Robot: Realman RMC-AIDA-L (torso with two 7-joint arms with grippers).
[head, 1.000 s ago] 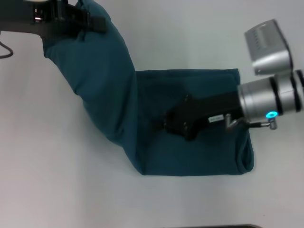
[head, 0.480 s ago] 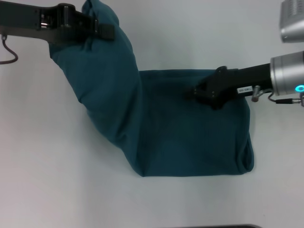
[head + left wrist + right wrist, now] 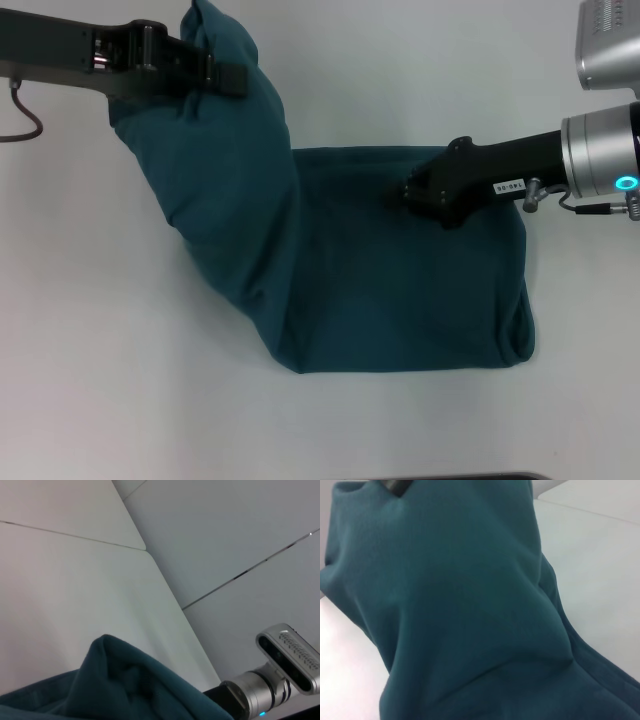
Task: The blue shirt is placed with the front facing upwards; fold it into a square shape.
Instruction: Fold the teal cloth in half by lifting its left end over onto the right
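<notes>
White desk (image 3: 100,380), plain and matte, under everything. Left pincer (image 3: 222,72) at the far left side, raised over the desk, closed on a bunched edge of the blue shirt (image 3: 400,290) and holding it up in a peak. From that peak, a thick band of teal cloth draped down and toward the middle, joining the rest of the shirt. Remaining part of the shirt spread flat on the desk as a rough rectangle, plain teal side up, near edge rounded in a fold, right edge slightly curled. Right pincer (image 3: 405,192) over the flat part near its far edge, low above or on the cloth; contact not clear, and its fingers are closed. Silver wrist section with a small blue-green light behind it, at the right border. Left wrist view: lifted tip of the shirt (image 3: 125,680) against pale wall panels, right arm farther off. Right wrist view: hanging teal cloth (image 3: 460,610) filling most of the picture, desk beyond.
</notes>
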